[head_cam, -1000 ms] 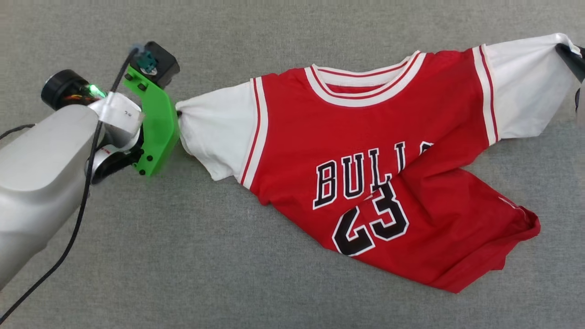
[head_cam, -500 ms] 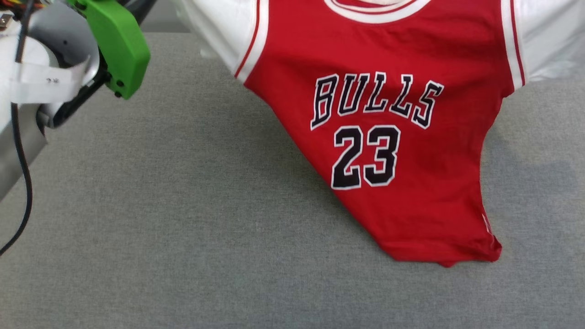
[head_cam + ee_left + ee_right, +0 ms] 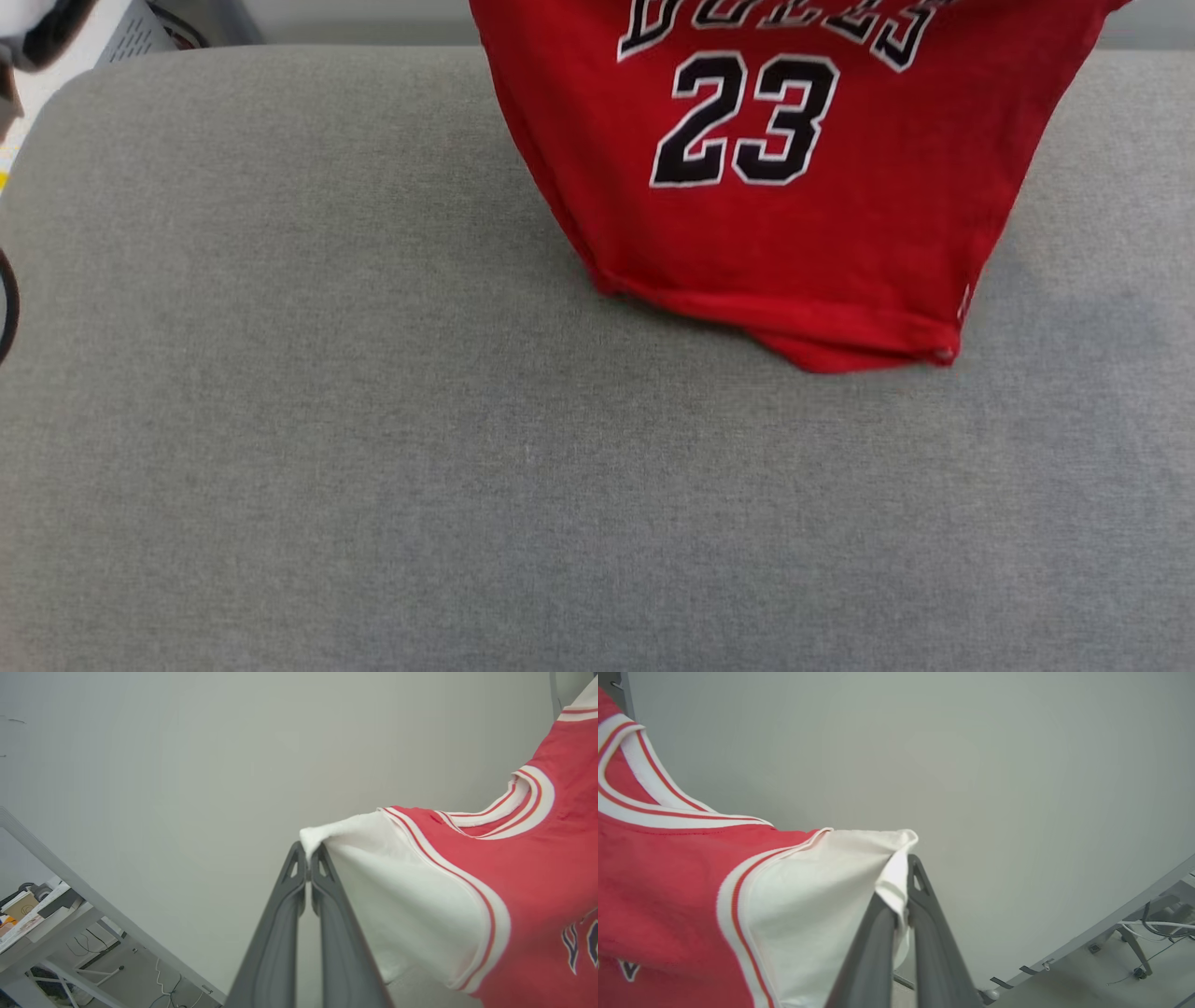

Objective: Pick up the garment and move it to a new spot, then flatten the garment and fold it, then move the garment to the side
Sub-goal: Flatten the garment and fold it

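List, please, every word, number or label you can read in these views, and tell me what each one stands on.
"23": black, white-outlined number on the front of the red jersey.
Lettering above it: cut off by the head view's top edge, not readable whole.
Letter fragments in the left wrist view, and one in the right wrist view: cropped, unreadable.

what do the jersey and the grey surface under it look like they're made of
The jersey looks like soft matte knit cloth, perhaps cotton or polyester: it hangs limp and its hem bunches. The grey surface looks like matte woven or felt-like fabric with a fine grain, possibly over padding, judging by its rounded corner.
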### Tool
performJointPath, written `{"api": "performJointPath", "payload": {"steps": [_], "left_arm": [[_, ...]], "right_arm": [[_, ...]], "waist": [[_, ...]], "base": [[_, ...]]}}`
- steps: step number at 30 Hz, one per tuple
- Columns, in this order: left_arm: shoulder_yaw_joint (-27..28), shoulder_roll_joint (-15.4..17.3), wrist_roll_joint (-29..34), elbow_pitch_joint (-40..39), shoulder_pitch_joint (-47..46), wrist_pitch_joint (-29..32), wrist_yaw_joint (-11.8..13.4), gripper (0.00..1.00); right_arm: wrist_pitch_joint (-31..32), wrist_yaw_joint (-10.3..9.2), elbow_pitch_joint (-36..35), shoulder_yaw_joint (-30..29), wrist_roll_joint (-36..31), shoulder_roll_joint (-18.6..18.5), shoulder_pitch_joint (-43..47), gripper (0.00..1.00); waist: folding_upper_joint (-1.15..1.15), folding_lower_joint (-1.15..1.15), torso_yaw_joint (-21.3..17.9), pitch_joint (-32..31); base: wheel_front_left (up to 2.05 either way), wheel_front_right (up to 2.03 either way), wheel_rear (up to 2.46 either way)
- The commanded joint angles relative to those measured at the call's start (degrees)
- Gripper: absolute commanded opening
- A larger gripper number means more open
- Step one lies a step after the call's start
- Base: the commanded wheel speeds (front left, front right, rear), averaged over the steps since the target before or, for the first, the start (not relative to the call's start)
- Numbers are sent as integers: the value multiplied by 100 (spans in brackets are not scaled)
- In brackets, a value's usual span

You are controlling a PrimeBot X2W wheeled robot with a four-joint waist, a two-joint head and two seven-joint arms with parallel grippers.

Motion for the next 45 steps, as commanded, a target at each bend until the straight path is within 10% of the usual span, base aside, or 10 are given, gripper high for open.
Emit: {"api": "performJointPath", "payload": {"steps": [1,25,35,45], "left_arm": [[74,-78,102,125,-266,-72,52,0],[571,-1445,975,3373,-3561,-1632,-203,0],[645,-1503,834,3818,-2713,-1900,-414,0],[1347,-1156,734,2646,-433,-1908,-372,0]], "right_arm": [[33,-4,48,25,-110,63,-288,0],[-1542,-4,2890,10,-1839,1405,-4351,0],[-2341,-4,3553,463,-1495,1809,-3747,0],[-2723,-4,3207,1315,-792,1960,-2074,0]], "waist": [[0,0,-6,346],[0,0,-162,2365],[0,0,-207,2476],[0,0,-172,1762]], "base": [[0,0,0],[0,0,0],[0,0,0],[0,0,0]]}}
